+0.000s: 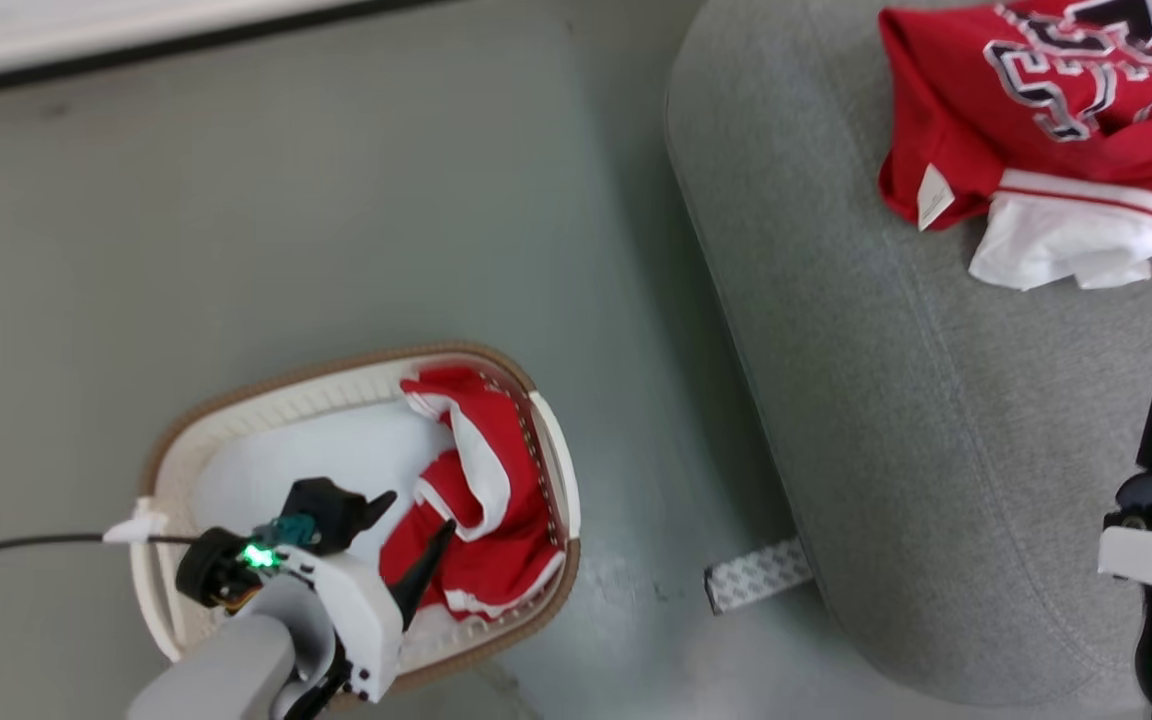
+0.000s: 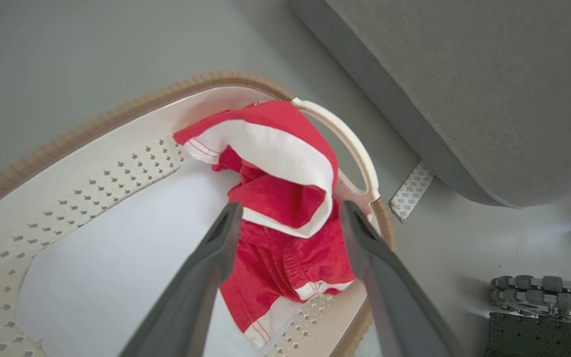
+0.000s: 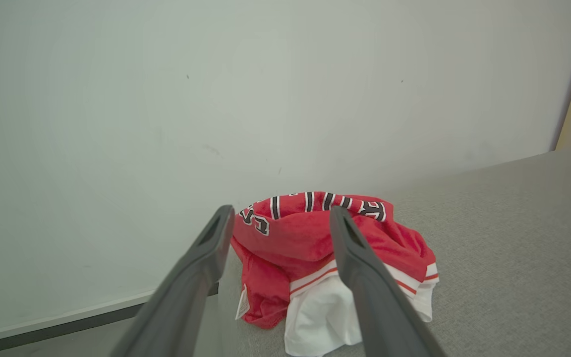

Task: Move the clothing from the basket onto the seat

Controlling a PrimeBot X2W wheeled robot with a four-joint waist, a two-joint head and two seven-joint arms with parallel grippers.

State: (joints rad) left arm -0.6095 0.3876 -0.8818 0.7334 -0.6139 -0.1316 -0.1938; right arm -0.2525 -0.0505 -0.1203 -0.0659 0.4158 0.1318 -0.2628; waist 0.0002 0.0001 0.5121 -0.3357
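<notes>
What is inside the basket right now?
Red clothing with white trim lies bunched against one side of the basket; the rest of its pale bottom is bare. Whatever lies beneath the clothing is covered.

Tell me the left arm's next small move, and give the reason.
Probably lower the left tool onto the red garment and close. Its fingers stand open over that garment, which lies bunched in the basket, not yet gripped, while a lettered jersey already lies on the seat.
</notes>
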